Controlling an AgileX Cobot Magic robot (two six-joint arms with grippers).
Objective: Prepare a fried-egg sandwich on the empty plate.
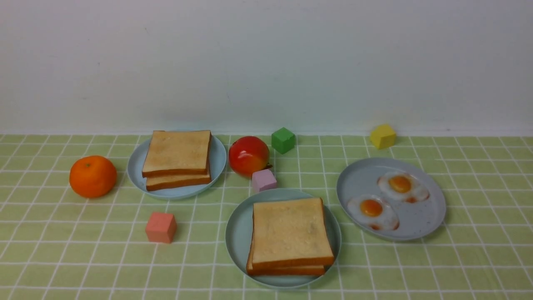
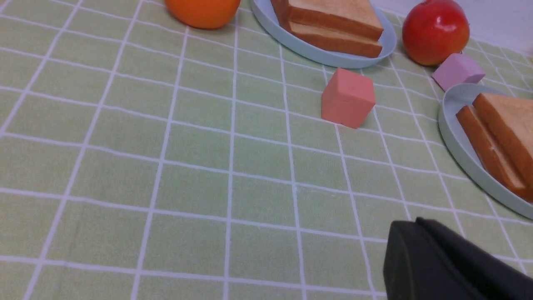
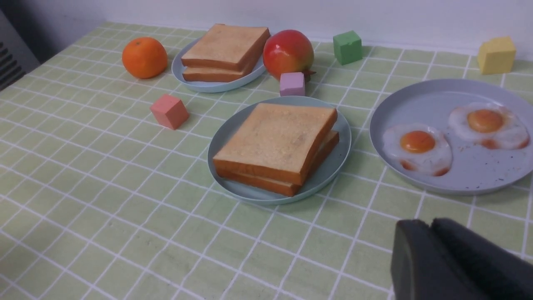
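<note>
Two square tan toast slices (image 1: 289, 231) lie stacked on the pale mint-green plate (image 1: 234, 233) at the front centre. Only a thin pale line shows between the slices in the left wrist view (image 2: 491, 148); I cannot make out an egg there. The stack (image 3: 277, 141) and its plate (image 3: 214, 152) also show in the right wrist view. My left gripper (image 2: 416, 221) is shut and empty, low over the cloth, apart from the plate (image 2: 452, 125). My right gripper (image 3: 429, 223) is shut and empty, on the near side of the plates. Neither gripper shows in the front view.
Two fried eggs (image 1: 400, 185) (image 1: 372, 210) lie on a grey-blue plate (image 1: 358, 179) at the right. A light-blue plate (image 1: 218, 160) holds two more toast slices (image 1: 177, 154). There are also an orange (image 1: 92, 176), an apple (image 1: 248, 155), and pink (image 1: 161, 227), lilac (image 1: 263, 179), green (image 1: 283, 140) and yellow (image 1: 382, 136) cubes.
</note>
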